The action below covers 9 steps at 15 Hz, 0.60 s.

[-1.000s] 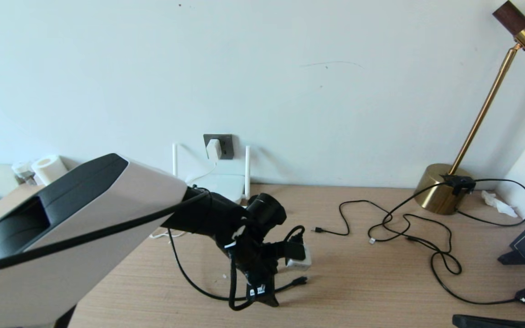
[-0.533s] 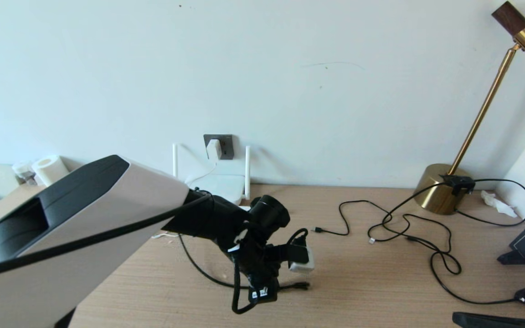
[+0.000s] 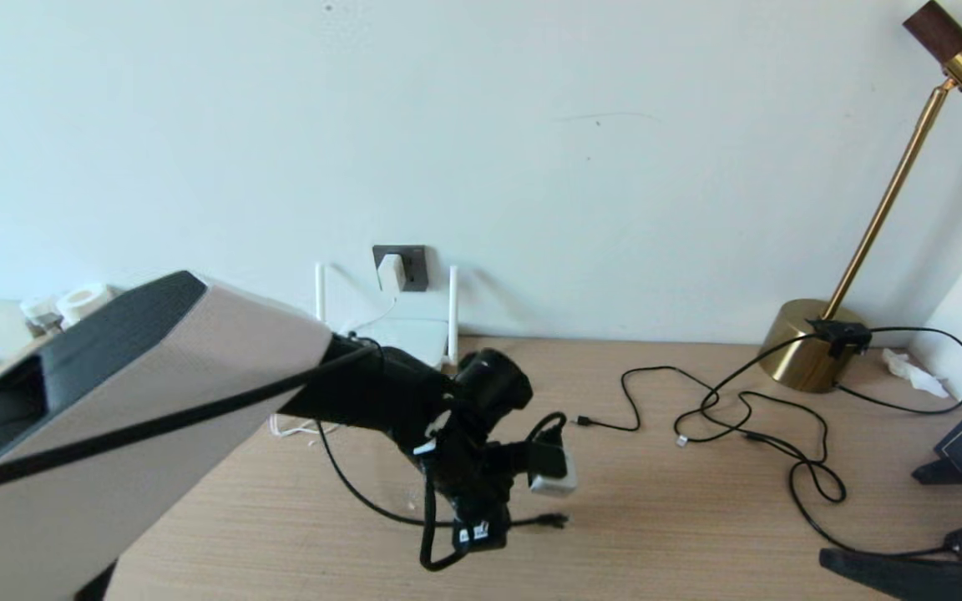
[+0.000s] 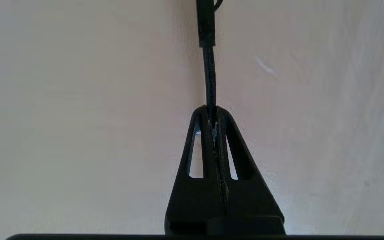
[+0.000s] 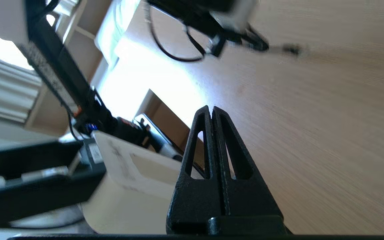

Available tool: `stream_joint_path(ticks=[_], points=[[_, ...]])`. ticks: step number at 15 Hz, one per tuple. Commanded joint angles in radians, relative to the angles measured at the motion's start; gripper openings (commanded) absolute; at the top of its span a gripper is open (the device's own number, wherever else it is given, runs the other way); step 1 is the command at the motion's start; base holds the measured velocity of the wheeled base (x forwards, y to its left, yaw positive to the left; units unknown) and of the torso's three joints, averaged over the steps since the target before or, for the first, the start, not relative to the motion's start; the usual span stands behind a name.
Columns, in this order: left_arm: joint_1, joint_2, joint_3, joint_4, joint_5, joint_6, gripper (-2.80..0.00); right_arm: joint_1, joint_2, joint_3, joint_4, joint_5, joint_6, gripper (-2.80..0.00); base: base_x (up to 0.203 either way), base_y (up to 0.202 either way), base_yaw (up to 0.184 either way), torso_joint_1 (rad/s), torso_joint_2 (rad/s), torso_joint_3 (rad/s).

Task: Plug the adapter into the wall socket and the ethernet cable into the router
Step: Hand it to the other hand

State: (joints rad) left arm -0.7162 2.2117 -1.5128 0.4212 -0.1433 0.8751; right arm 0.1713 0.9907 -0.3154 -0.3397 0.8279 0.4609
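We see the left end effector (image 4: 212,111) over the middle of the tabletop (image 3: 698,517), its two fingers pinched together on the ethernet cable (image 4: 209,76), which runs straight out from between the tips. In the head view that cable (image 3: 347,488) loops from the arm's 9 o'clock side down to the tabletop, and its plug end (image 3: 549,521) sticks out toward 3 o'clock just above the wood.

The adapter (image 3: 391,272) sits in the wall socket (image 3: 411,267) on the wall, at about 11 o'clock from the left end effector, and its thin white cord drops to the router (image 3: 402,338) directly below. The router stands against the wall with white antennas rising on either side of the socket.

The right end effector (image 5: 212,111) is at the 5 o'clock corner of the head view, low by the tabletop edge, fingers pressed flat together with nothing between them.

A tangle of thinner black cables (image 3: 748,426) lies at 3 o'clock, leading to the brass lamp (image 3: 811,342).
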Motion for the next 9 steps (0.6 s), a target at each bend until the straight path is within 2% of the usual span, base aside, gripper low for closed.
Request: stream_joint_path(ticks=[1,2,5,9], points=[[-0.010,-0.124,-0.089,-0.002,-0.026,0.005,-2.80,0.001,0.060,-0.034,-0.008,0.005,0.021,-2.80,0.000,0.000,0.000,0.000,0.00,0.000],[-0.022,-0.161,-0.119,-0.007,-0.032,0.006,-2.80,0.001,0.086,-0.050,-0.018,0.005,0.026,0.00,0.000,0.000,0.000,0.000,0.00,0.000],[-0.101,-0.244,-0.163,-0.017,-0.036,0.008,-2.80,0.001,0.144,-0.103,-0.052,0.002,0.050,0.00,0.000,0.000,0.000,0.000,0.00,0.000],[-0.200,-0.315,-0.165,-0.017,-0.029,0.011,-2.80,-0.001,0.160,-0.132,-0.053,-0.004,0.048,0.00,0.000,0.000,0.000,0.000,0.00,0.000]])
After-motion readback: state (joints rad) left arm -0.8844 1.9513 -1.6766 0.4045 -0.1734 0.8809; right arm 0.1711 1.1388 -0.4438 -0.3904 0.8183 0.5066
